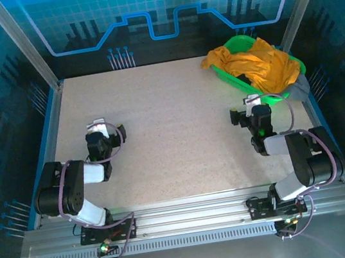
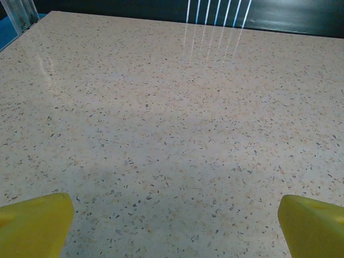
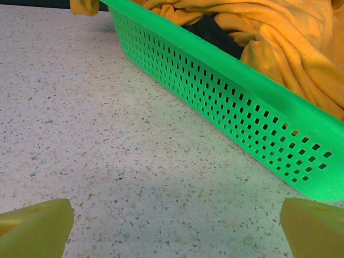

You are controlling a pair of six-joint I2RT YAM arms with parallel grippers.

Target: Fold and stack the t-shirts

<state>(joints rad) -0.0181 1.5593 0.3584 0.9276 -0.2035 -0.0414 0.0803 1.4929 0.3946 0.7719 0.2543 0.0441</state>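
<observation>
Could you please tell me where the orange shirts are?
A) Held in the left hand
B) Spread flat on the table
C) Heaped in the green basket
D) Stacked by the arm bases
C: the shirts lie crumpled in the basket, spilling over its rim.

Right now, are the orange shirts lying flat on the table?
No, the shirts are heaped up, crumpled, in the green basket at the far right.

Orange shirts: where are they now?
Seen from above, the orange shirts lie heaped in the green basket at the far right of the table, beyond the right gripper.
</observation>
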